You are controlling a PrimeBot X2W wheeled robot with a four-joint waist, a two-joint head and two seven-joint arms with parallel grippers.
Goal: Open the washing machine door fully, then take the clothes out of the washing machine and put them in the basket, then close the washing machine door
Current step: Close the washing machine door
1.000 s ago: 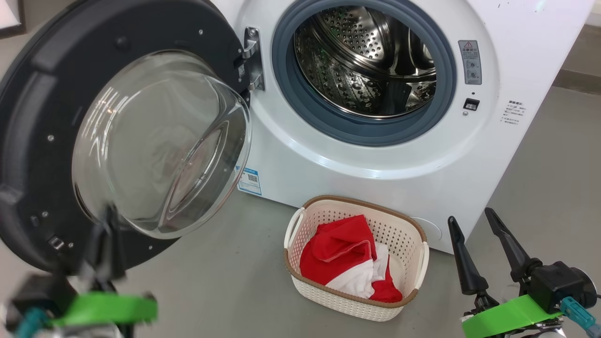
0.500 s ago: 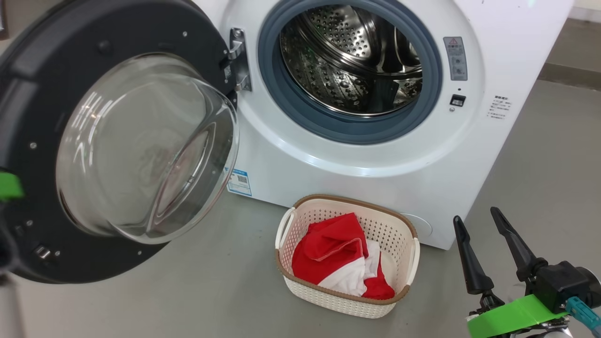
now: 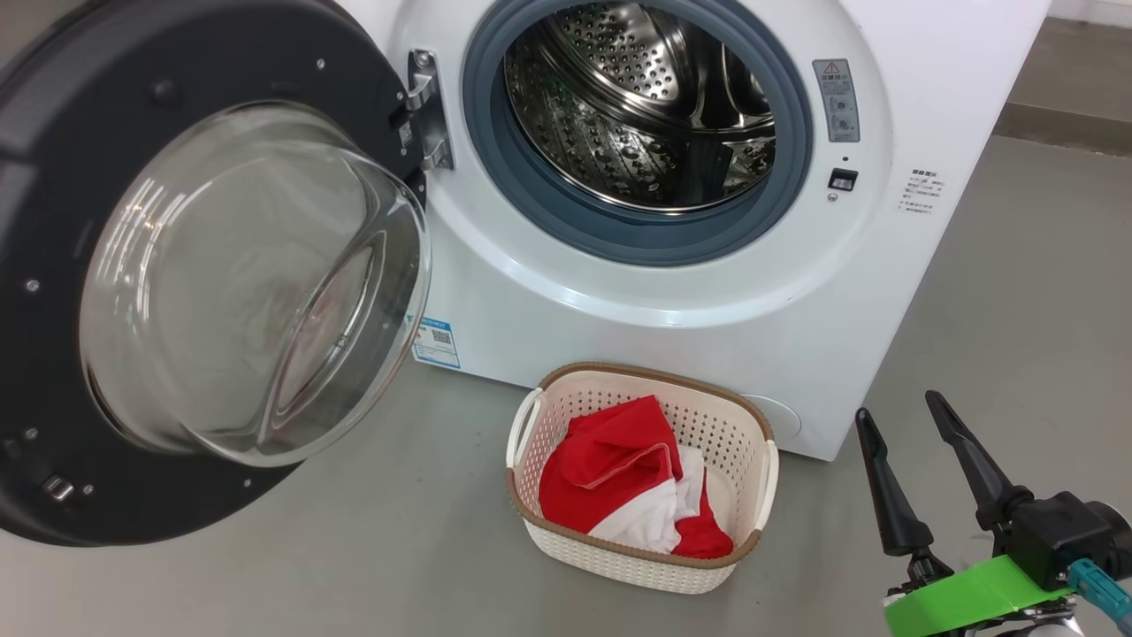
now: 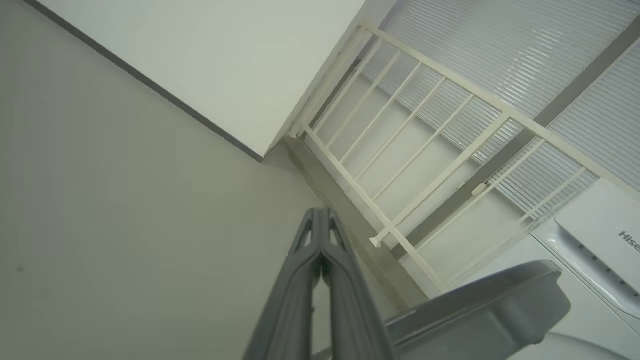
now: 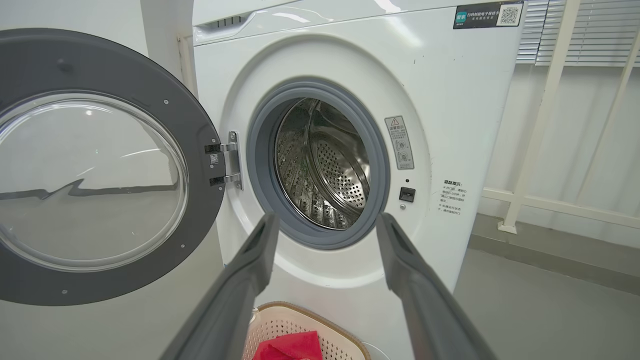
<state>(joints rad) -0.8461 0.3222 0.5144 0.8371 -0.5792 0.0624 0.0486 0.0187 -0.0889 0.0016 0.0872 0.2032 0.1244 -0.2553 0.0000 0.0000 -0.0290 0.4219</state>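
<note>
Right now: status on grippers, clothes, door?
Left gripper shut, right gripper open, both empty. Red fabric clothes in cream perforated basket; none seen in steel drum. Round black glass door wide open, nothing blocking.

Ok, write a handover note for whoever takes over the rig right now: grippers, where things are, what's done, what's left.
Left gripper: fingers shut, holding nothing.
Right gripper: fingers open, empty, low to the right of the basket.
Washing machine door: swung wide open on its left hinge.
Drum: no clothes in the part that shows.
Clothes: red and white, in the basket on the floor in front of the washing machine.
Done: door opened, clothes in the basket.
Left: close the door.
</note>
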